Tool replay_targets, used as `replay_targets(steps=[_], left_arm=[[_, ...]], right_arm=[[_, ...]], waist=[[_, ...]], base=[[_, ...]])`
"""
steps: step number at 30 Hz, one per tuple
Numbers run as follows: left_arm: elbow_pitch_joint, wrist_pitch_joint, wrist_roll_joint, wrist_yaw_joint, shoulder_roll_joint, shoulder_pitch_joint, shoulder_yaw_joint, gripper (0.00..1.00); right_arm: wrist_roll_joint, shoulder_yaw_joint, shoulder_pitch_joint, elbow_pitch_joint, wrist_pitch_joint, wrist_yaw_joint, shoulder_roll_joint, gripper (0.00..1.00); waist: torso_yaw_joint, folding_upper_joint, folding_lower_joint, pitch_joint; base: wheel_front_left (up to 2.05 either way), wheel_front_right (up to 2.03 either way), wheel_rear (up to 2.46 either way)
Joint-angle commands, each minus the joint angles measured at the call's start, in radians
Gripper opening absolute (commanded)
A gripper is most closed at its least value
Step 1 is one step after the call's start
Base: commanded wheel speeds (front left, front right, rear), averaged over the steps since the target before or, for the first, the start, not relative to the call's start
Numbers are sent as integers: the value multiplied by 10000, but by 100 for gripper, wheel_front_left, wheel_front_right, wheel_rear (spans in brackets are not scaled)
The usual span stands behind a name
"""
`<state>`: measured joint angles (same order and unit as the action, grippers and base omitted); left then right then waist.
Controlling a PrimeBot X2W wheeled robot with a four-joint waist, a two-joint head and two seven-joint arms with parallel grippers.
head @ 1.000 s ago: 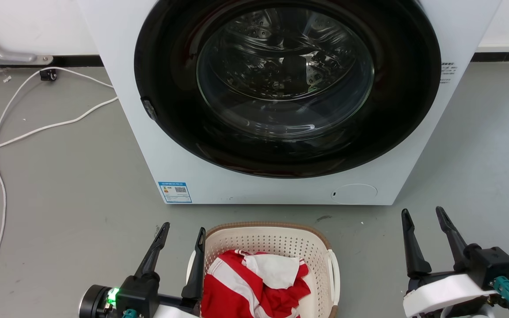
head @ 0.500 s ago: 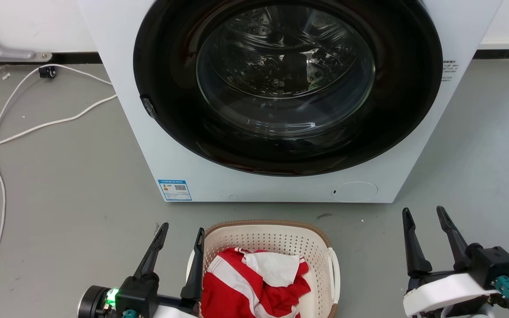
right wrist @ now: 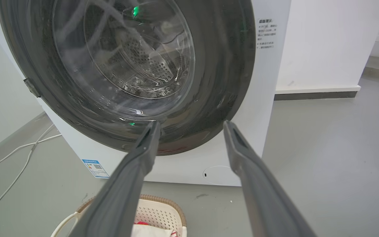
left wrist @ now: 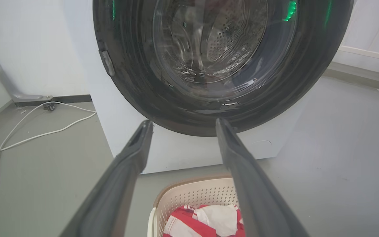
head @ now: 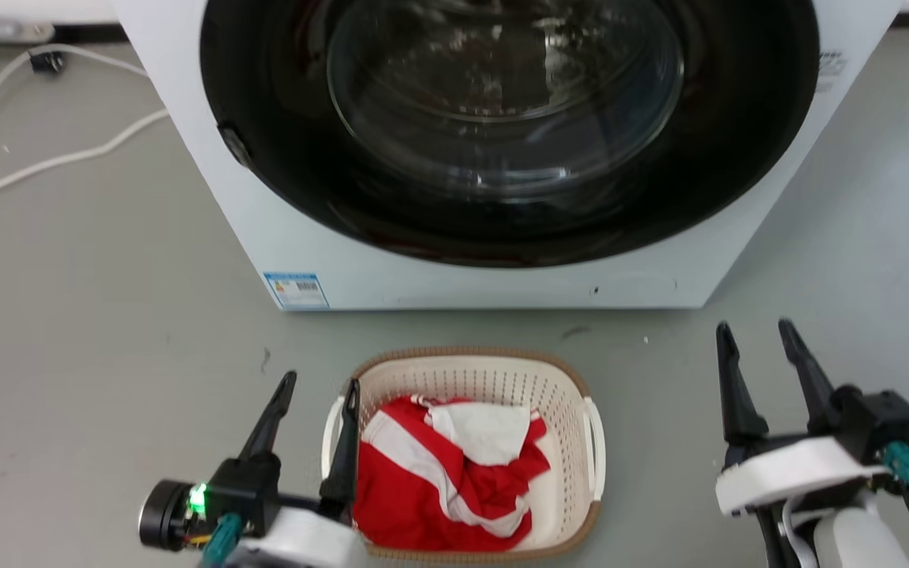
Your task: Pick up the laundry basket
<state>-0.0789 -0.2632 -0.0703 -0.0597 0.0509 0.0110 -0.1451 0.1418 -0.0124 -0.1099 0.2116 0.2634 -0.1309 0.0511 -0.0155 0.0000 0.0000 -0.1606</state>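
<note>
Head camera dips: washing machine (head: 423,288) slides up-frame, nothing itself moved. Laundry basket (head: 470,371) on floor before machine, now nearly whole in your view, red-and-white cloth (head: 439,481) inside. Left gripper (head: 321,381) high above basket's left handle level, right gripper (head: 753,326) well apart; both jaws parted, empty. You're likely bending toward grasp.

A cream laundry basket (head: 470,380) with a brown rim sits on the grey floor (head: 107,315) just in front of a white washing machine (head: 423,272), whose round dark door is closed. Red and white clothes (head: 439,489) lie inside the basket. The left gripper (head: 322,381), fingers parted, is well above the basket's height, one finger only overlapping the rim in the head view; there is no contact. The right gripper (head: 753,326), fingers also parted, is well off to the basket's right. A white cable (head: 60,160) trails across the floor at far left.
</note>
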Motion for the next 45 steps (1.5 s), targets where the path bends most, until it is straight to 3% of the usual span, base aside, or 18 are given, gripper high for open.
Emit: replay_targets(steps=[1,13,28,37,45], left_arm=[[-113,-26,66,-40,-7,-323,52,100],[-3004,-24,-129,-548,267,-2886,417,100],[-6511,-26,-51,-700,998,-5761,-247,100],[-8436,-26,-773,-705,1339,-7304,-2039,100],[-9847,374,-2130,-705,1569,-8422,-3827,100]], right_arm=[[-7,-43,-327,59,20,3,-16,100],[-504,-153,-2432,2100,14,3,-15,100],[-116,-1105,-4767,5291,-825,3,-12,100],[-380,-904,-6020,7010,-1730,3,-12,100],[-327,-1092,-6707,7914,-2107,3,-10,100]], waist=[[-83,0,0,-700],[-28,0,0,-3343],[209,0,0,-5165],[482,0,0,-5897],[590,0,0,-6356]], base=[[0,0,0],[0,0,0],[0,0,0],[0,0,0],[0,0,0]])
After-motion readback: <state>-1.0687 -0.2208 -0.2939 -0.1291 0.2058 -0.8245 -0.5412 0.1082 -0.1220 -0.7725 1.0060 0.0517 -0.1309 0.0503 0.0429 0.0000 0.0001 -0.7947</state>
